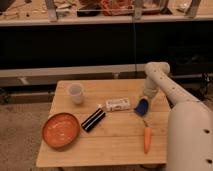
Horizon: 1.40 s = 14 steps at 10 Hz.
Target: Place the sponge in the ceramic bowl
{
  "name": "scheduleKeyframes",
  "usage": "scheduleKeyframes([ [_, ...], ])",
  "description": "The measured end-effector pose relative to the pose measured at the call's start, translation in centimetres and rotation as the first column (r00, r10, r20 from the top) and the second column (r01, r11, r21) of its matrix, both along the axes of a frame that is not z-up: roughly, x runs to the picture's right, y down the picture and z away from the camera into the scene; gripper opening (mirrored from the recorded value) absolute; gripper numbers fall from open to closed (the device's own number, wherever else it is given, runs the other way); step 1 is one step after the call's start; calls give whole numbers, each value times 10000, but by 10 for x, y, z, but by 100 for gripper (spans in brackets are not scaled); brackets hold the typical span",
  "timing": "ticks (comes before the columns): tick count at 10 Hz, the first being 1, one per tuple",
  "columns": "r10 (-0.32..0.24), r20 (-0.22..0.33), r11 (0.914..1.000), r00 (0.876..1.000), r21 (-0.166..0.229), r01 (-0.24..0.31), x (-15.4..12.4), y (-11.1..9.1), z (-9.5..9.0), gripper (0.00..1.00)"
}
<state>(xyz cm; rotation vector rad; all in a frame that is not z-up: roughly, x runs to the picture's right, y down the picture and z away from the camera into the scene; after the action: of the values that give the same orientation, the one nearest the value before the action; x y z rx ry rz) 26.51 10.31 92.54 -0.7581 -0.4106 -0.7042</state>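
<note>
The blue sponge (pixel 143 106) is at the right side of the wooden table (pixel 115 145), tilted, on the tabletop. My gripper (pixel 144 104) comes down on it from the white arm (pixel 165 85) on the right and is part open. At the table's front left corner lies the orange-red ceramic bowl (pixel 60 130), empty, well to the left of the gripper.
A white cup (pixel 75 93) stands at the back left. A white tube (pixel 117 104) and a black ribbed bar (pixel 93 120) lie between the sponge and the bowl. A carrot (pixel 147 139) lies near the front right. A dark shelf runs behind the table.
</note>
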Motion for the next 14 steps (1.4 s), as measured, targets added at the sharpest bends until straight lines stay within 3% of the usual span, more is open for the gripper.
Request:
scheduleKeyframes([
  [1, -43, 18, 10000, 10000, 13, 43, 0, -1, 0, 21],
  [4, -315, 134, 9995, 9994, 52, 314, 0, -2, -2, 36],
  [9, -636, 258, 9979, 9976, 110, 634, -2, -5, -4, 16],
  [10, -684, 281, 9976, 9973, 121, 681, -3, -6, -5, 17],
  [12, -831, 330, 9965, 9960, 142, 827, -4, -7, -6, 29],
  [13, -902, 335, 9958, 9954, 168, 897, -5, -8, -7, 28],
  [14, -1048, 372, 9943, 9938, 226, 1040, -12, -11, -10, 19],
])
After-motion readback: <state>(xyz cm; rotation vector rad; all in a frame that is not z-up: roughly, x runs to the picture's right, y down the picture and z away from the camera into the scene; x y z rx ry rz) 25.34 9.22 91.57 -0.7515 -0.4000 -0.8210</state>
